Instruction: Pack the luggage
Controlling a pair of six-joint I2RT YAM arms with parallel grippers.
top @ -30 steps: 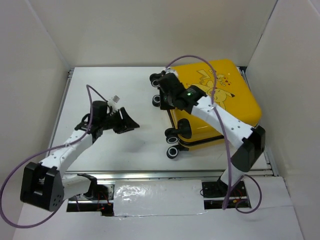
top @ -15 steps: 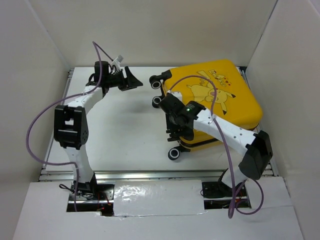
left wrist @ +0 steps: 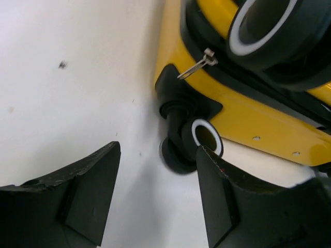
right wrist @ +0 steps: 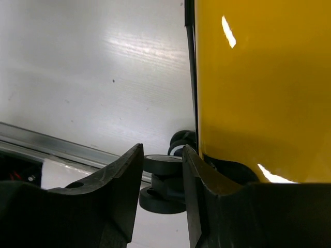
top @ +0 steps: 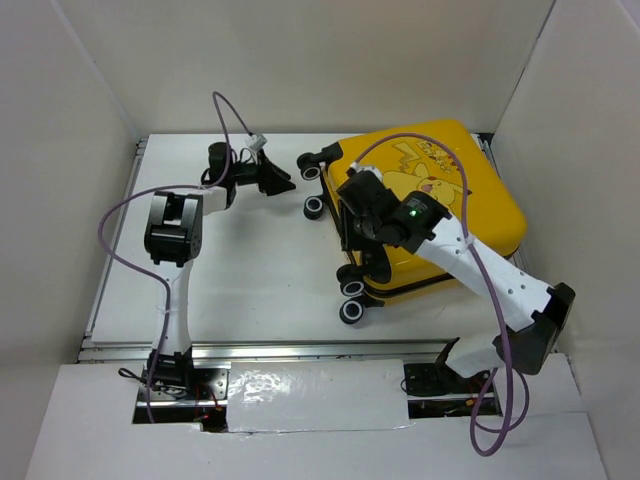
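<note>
Found the left gripper [left wrist: 155,155] spread wide on nothing, the luggage [left wrist: 248,113] close at one o'clock, its black wheel [left wrist: 181,150] just past the fingertips. Found the right gripper [right wrist: 161,150] parted narrowly and empty, the yellow shell close at three o'clock, a second wheel [right wrist: 160,199] at six beyond the fingers, over the white table [right wrist: 77,77].

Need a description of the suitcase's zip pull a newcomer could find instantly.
Start at the yellow suitcase, at its wheeled end facing the left gripper. On the black seam between two wheels hangs the zip pull: the only thin silver metal piece there.
</note>
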